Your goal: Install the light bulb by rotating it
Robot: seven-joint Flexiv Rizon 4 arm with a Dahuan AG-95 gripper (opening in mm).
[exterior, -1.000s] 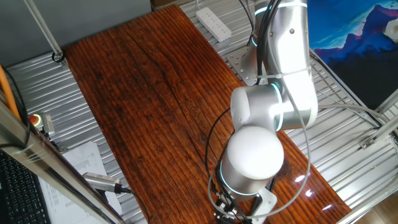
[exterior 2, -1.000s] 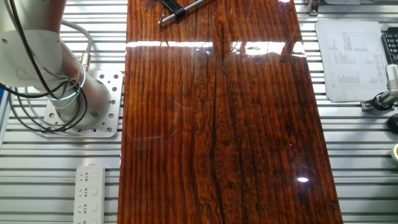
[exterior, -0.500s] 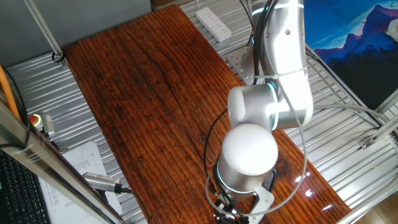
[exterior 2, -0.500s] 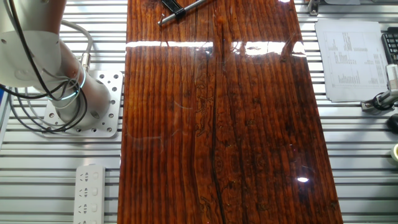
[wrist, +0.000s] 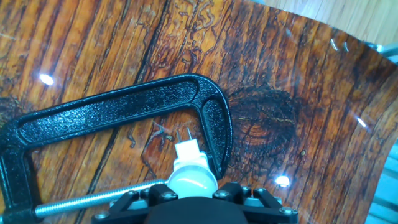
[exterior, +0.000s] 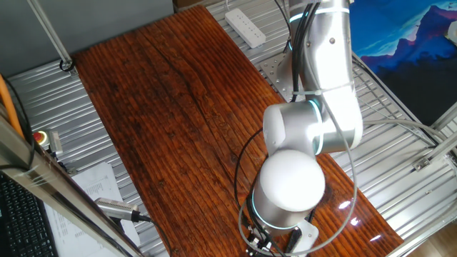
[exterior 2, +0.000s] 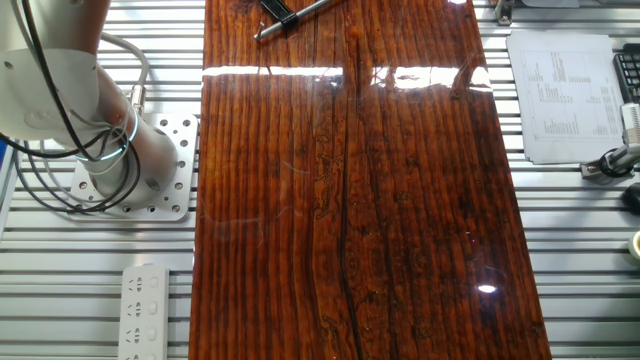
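In the hand view the light bulb (wrist: 191, 175) is a small white dome with a short pale base (wrist: 186, 149) pointing away from the camera toward the wooden table (wrist: 298, 74). My gripper (wrist: 194, 190) is shut on the bulb's dome, with black finger blocks close against both sides. The bulb's base is held above the opening of a black C-clamp (wrist: 124, 102) lying flat on the wood, close to the clamp's curved right arm. In one fixed view the arm's round white joint (exterior: 291, 182) hides the hand and the bulb. The other fixed view shows neither.
The clamp's threaded screw rod (wrist: 93, 200) runs in from the left below my fingers. A white power strip (exterior: 245, 26) lies beside the table's long edge. A paper sheet (exterior 2: 560, 95) and a black keyboard (exterior 2: 290, 12) lie off the table's edge.
The arm's lower joints shifted slightly left, then back to the right and a little lower. Nothing on the table moved in the other fixed view.
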